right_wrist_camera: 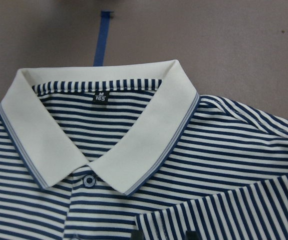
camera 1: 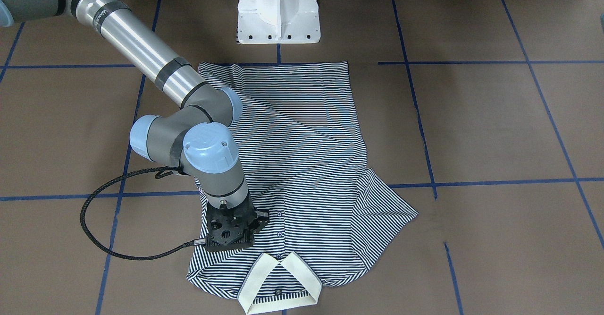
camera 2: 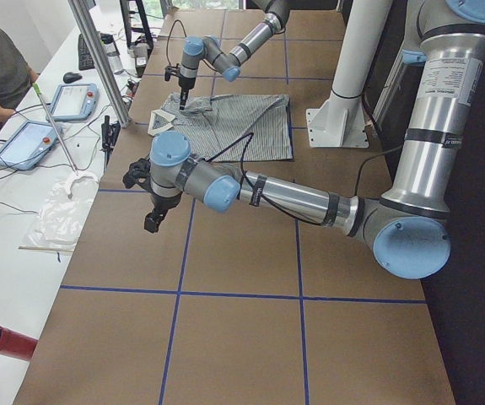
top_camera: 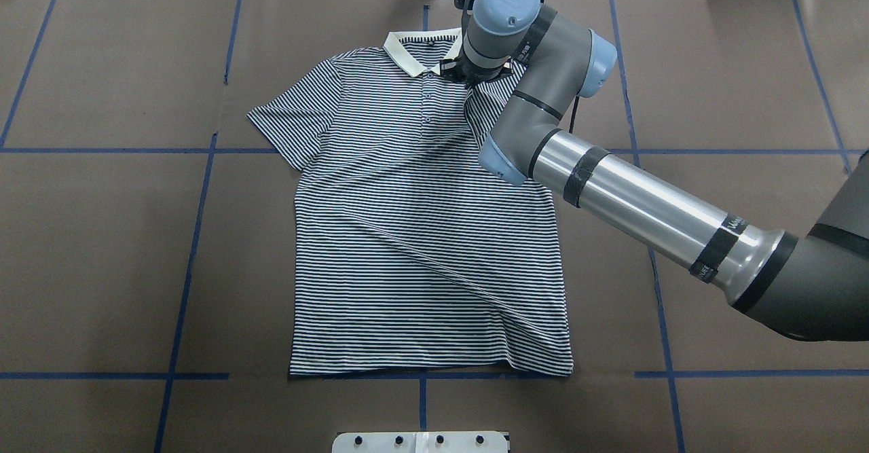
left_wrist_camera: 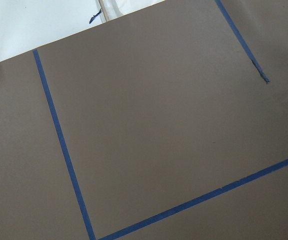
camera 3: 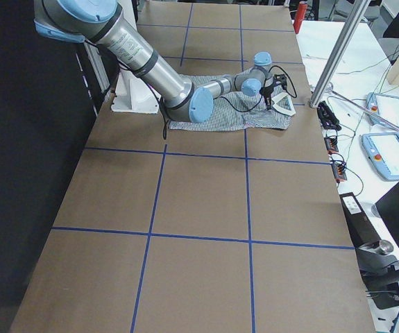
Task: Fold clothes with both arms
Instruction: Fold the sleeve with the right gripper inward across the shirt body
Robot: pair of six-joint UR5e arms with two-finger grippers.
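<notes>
- The right arm's black two-finger hand (camera 1: 231,232) points straight down at the shoulder just beside the cream collar (right_wrist_camera: 128,150). In its wrist view two dark fingertips (right_wrist_camera: 138,235) stand apart, partly open, with a striped flap (right_wrist_camera: 224,220) lying between them. Whether they touch the cloth I cannot tell.
- That flap is part of the short-sleeved polo shirt with thin navy-and-white stripes (top_camera: 421,236). The shirt lies face up on the brown paper-covered counter (top_camera: 102,236) with its placket buttoned.
- On the hand's side of the collar, the sleeve and side panel lie turned in over the chest. A long diagonal crease runs from near the collar down to the hem.
- On the other side of the collar, the spread sleeve (top_camera: 292,117) lies flat and unfolded.
- The left arm's black hand (camera 2: 153,221) hangs above bare counter, off the shirt and well apart from the collar. It is wide open; its wrist view shows only counter and blue tape lines (left_wrist_camera: 65,150).
- The first side fold looks laid, with the right hand at the point of letting go.
- The next move calls for lifting that hand straight up so the flap is not dragged. The spread sleeve's side then needs gripping and turning in toward the collar to match, probably by the left hand.
</notes>
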